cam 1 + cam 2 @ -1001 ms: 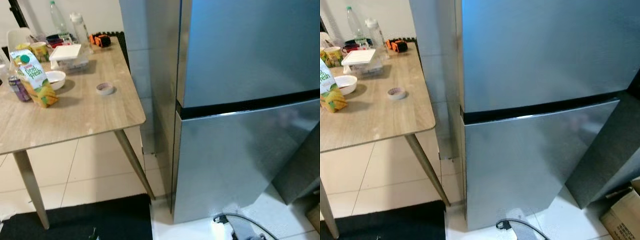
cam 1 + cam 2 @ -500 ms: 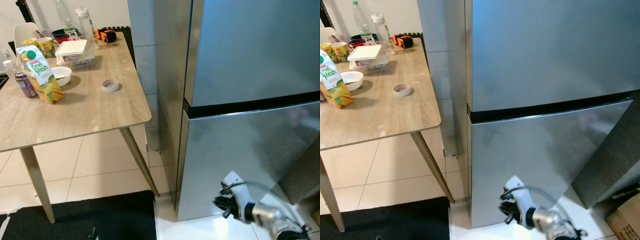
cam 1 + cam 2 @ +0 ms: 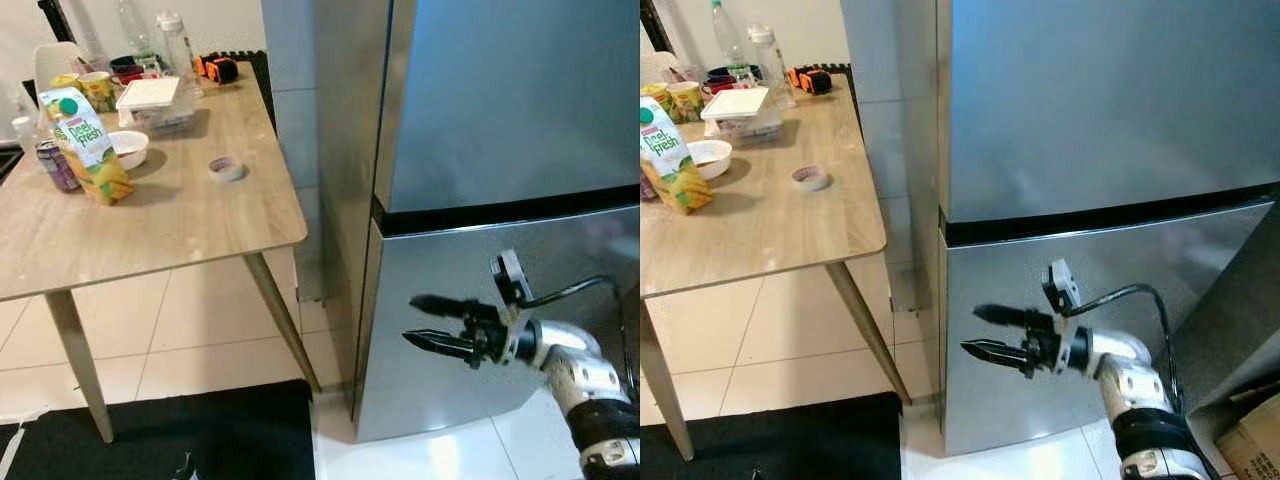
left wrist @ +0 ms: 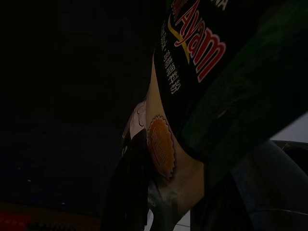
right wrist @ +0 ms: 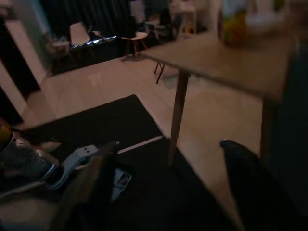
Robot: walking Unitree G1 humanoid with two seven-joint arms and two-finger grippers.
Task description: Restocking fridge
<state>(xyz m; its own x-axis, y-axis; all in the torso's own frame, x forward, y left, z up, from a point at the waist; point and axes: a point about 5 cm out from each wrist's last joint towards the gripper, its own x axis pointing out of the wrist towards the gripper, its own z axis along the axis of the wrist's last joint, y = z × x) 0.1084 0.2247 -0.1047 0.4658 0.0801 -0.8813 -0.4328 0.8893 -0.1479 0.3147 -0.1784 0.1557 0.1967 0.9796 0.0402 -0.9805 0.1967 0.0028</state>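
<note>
The worktop (image 3: 180, 215) is standing at the left on angled wooden legs, over pale floor tiles and beside a black mat (image 3: 160, 440). A juice carton (image 3: 90, 150) is standing upright near its left edge, with a purple can (image 3: 56, 166) just beside it on the left. A white bowl (image 3: 128, 149) is sitting just behind the carton. A lidded white box (image 3: 152, 103) is resting farther back, and two clear bottles (image 3: 176, 47) are standing near the wall. A tape roll (image 3: 227, 168) is lying flat toward the worktop's right edge, well apart from the carton.

The fridge (image 3: 500, 130) is standing to the right of the worktop, both steel doors closed, with a dark seam dividing the upper door from the lower one.

The right end effector (image 3: 432, 322) is hovering in front of the lower door, near its left edge, pointing left. Its two black fingers (image 3: 440, 343) are spread apart and are gripping nothing.

In the left wrist view, which is very dark, the left end effector (image 4: 159, 202) is clamping a dark green packet (image 4: 216, 72) printed with red and yellow lettering; the packet is pressing between both fingers.

A cardboard carton (image 3: 1252, 435) is sitting on the floor at the far right.
</note>
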